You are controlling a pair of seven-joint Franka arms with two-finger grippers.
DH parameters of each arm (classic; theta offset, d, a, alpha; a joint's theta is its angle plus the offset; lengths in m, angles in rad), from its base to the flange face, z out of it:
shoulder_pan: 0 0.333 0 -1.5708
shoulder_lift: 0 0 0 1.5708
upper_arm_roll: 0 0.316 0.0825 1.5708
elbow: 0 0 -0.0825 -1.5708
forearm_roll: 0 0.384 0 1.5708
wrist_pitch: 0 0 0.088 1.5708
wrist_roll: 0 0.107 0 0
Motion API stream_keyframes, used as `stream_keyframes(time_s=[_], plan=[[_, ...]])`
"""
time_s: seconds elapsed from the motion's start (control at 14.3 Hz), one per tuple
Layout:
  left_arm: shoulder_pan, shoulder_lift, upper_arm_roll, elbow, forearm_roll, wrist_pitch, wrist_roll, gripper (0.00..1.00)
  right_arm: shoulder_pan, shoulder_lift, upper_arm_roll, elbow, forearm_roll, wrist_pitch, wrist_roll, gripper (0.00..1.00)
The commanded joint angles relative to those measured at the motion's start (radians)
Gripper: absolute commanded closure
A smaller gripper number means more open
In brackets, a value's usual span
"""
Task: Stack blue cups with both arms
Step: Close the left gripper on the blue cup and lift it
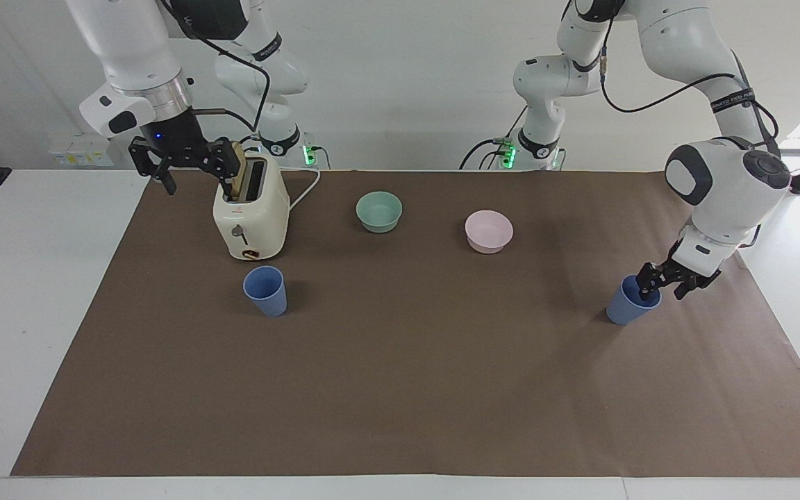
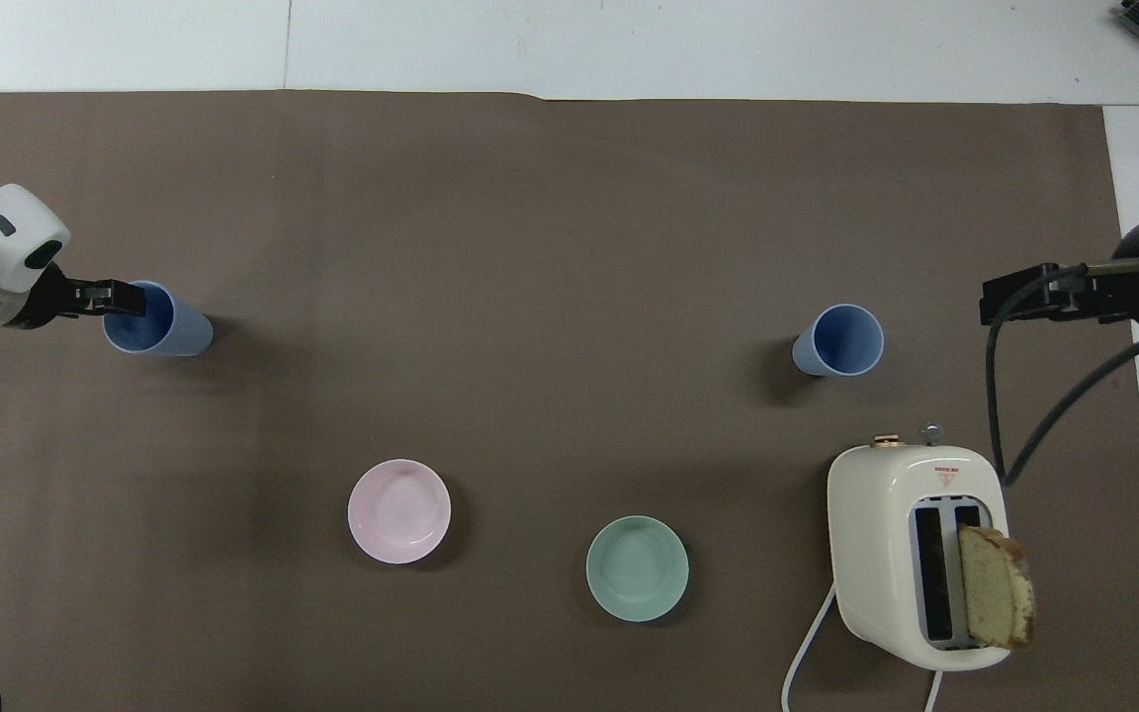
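One blue cup [image 1: 266, 292] [image 2: 841, 339] stands upright just farther from the robots than the toaster. The other blue cup [image 1: 628, 307] [image 2: 162, 321] stands upright near the left arm's end of the mat. My left gripper [image 1: 660, 283] [image 2: 123, 298] is low at this cup's rim, open, with one finger down inside the cup and the other outside the wall. My right gripper [image 1: 194, 177] [image 2: 1000, 297] hangs open and empty in the air beside the toaster, over the mat's edge at the right arm's end.
A cream toaster [image 1: 251, 208] [image 2: 916, 554] with a slice of bread [image 2: 995, 585] sticking out stands near the right arm. A teal-green bowl [image 1: 379, 210] [image 2: 637, 569] and a pink bowl [image 1: 489, 230] [image 2: 399, 510] sit mid-table, nearer to the robots than the cups. A brown mat [image 1: 400, 389] covers the table.
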Motion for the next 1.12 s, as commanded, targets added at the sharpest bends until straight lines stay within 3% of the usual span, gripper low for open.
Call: stream_keyframes(time_s=[0.0,0.07,0.35,0.7,1.05], plan=[[0.012,-0.036,-0.007,-0.062,-0.015,0.025,0.007,0.43,-0.014,-0.019,0.008,-0.024,0.002,0.017,0.007,0.00],[0.011,-0.036,-0.007,-0.060,-0.015,0.022,0.009,0.60,-0.014,-0.019,0.008,-0.024,0.002,0.017,0.007,0.00],[-0.004,-0.030,-0.006,-0.042,-0.013,0.013,0.001,1.00,-0.012,-0.019,0.008,-0.024,0.002,0.019,0.007,0.00],[-0.032,-0.085,-0.020,0.020,-0.013,-0.093,-0.030,1.00,-0.014,-0.019,0.008,-0.024,0.002,0.017,0.007,0.00],[-0.210,-0.102,-0.021,0.017,-0.013,-0.082,-0.287,1.00,-0.014,-0.019,0.008,-0.024,0.002,0.019,0.007,0.00]])
